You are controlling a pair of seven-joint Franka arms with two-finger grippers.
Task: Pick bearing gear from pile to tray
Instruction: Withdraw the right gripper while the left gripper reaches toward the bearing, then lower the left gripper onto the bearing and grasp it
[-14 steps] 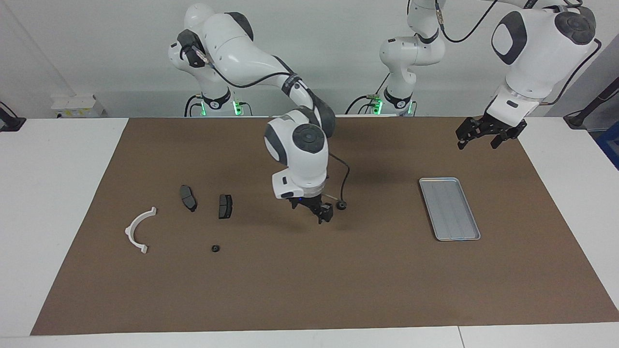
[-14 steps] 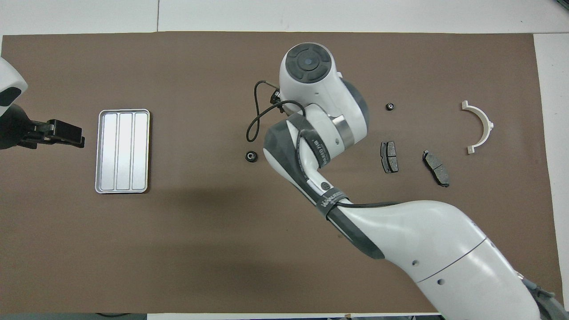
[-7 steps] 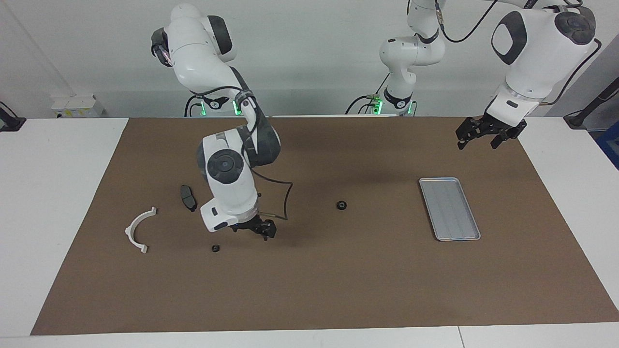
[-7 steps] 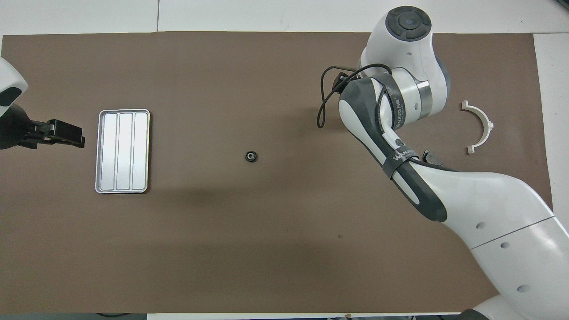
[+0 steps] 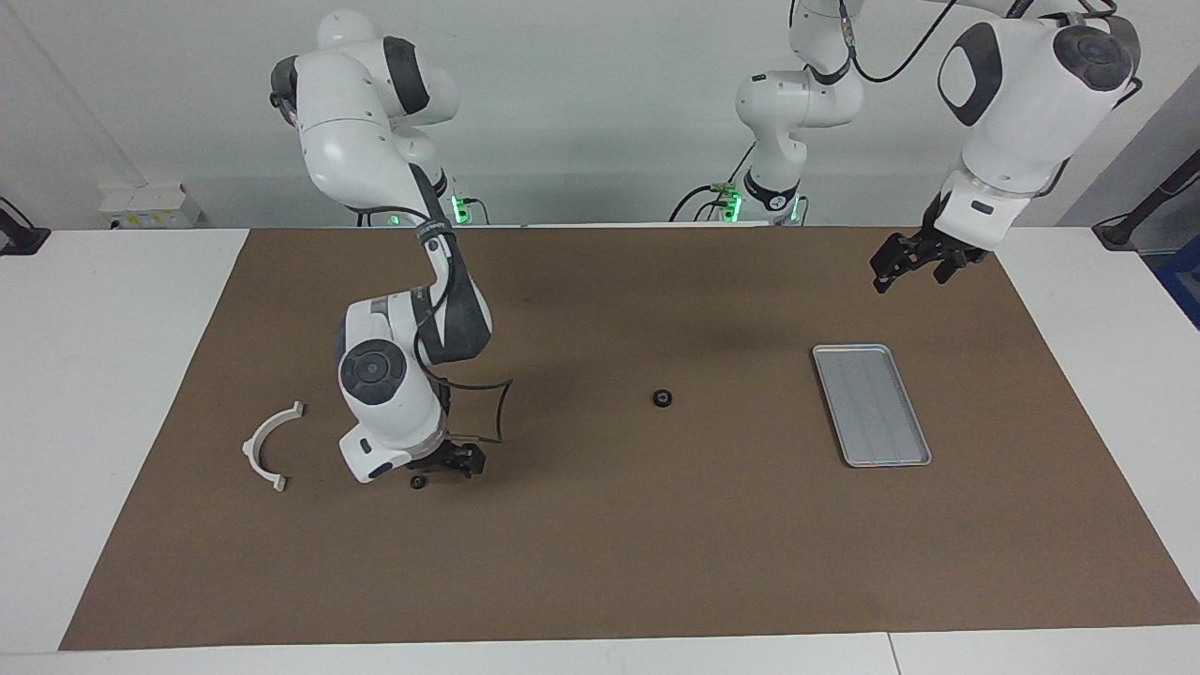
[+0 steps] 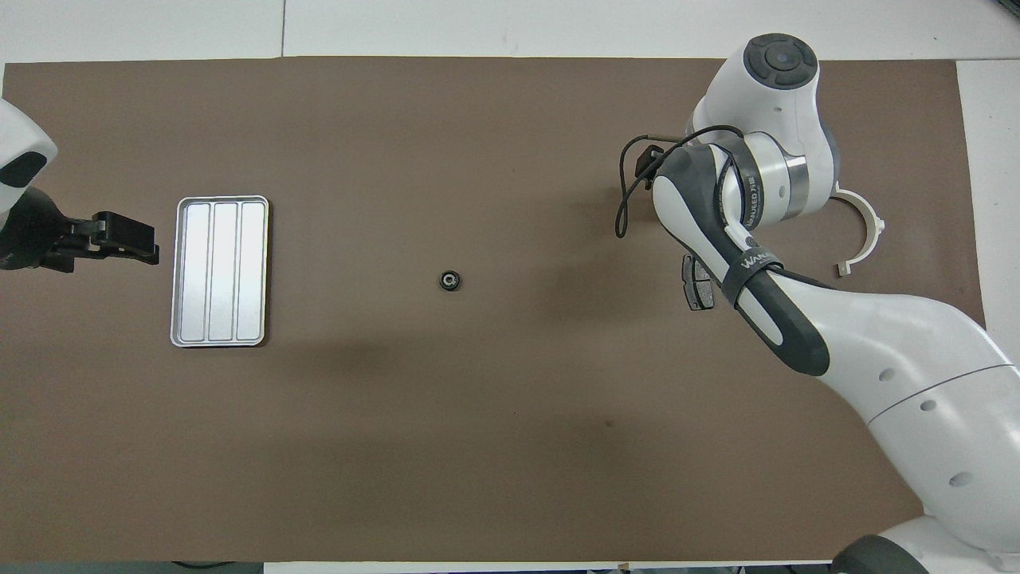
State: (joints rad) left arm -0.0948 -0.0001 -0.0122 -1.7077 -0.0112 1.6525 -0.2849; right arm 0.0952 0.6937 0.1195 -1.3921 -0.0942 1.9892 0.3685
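Note:
One small black round bearing gear (image 5: 662,397) (image 6: 450,280) lies alone on the brown mat, between the pile and the tray (image 5: 872,405) (image 6: 219,271). A second bearing gear (image 5: 416,482) lies at the pile. My right gripper (image 5: 457,461) hangs low right beside it, open, with nothing between its fingers. In the overhead view the right arm's wrist hides that gripper and that second gear. The pile's white curved bracket (image 5: 272,445) (image 6: 868,231) lies toward the right arm's end. One dark plate (image 6: 695,287) peeks out from under the arm. My left gripper (image 5: 911,262) (image 6: 131,243) waits open and raised, beside the tray.
The brown mat (image 5: 600,562) covers most of the white table. The tray holds nothing. The right arm's black cable (image 5: 492,412) loops beside its wrist.
The right arm swung from the bearing gear at mid-table back to the pile and came down beside the other black piece. That gear stayed on the mat. The left gripper turned slightly.

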